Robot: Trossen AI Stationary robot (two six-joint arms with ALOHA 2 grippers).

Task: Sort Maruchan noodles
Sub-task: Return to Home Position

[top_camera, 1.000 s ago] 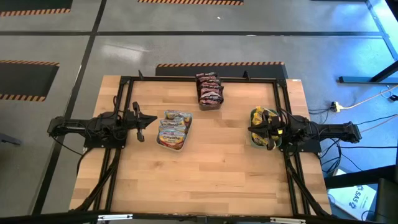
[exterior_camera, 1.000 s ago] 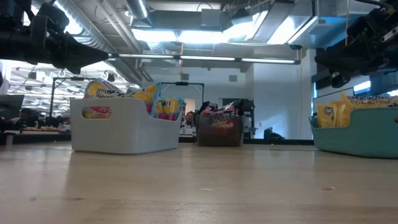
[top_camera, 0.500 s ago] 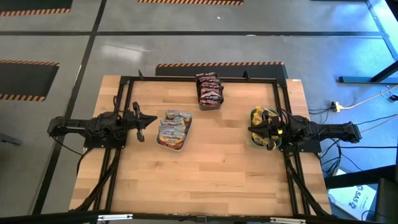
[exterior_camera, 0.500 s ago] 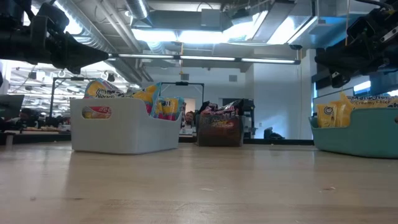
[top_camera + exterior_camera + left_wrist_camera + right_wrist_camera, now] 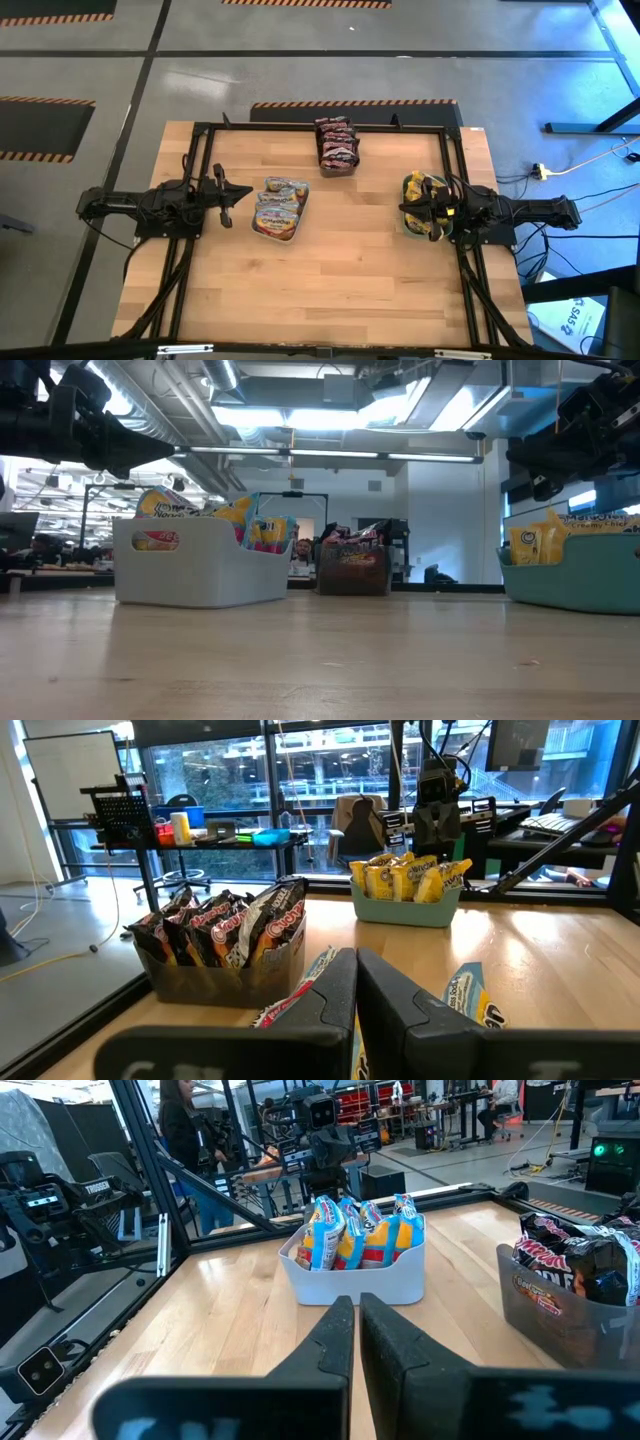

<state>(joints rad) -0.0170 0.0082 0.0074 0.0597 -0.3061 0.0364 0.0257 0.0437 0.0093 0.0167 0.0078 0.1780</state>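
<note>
Currently idle at the left edge of the desk (image 5: 330, 285): left claw (image 5: 249, 192), fingers pinched together on nothing, aimed toward the grey bin (image 5: 200, 575) just beside it. Opposite, at the right edge, right claw (image 5: 408, 211), likewise closed and empty, hovering above the teal bin (image 5: 575, 582). Noodles all binned by colour: blue packs (image 5: 350, 1230) standing on edge in the grey bin, left of the desk's middle; dark packs (image 5: 337, 143) upright in a clear bin (image 5: 225, 980) at the middle of the back edge; yellow packs (image 5: 405, 877) filling the teal bin by the right edge. Three bins well apart from one another. Beyond the desk, a person (image 5: 185, 1125) standing.
</note>
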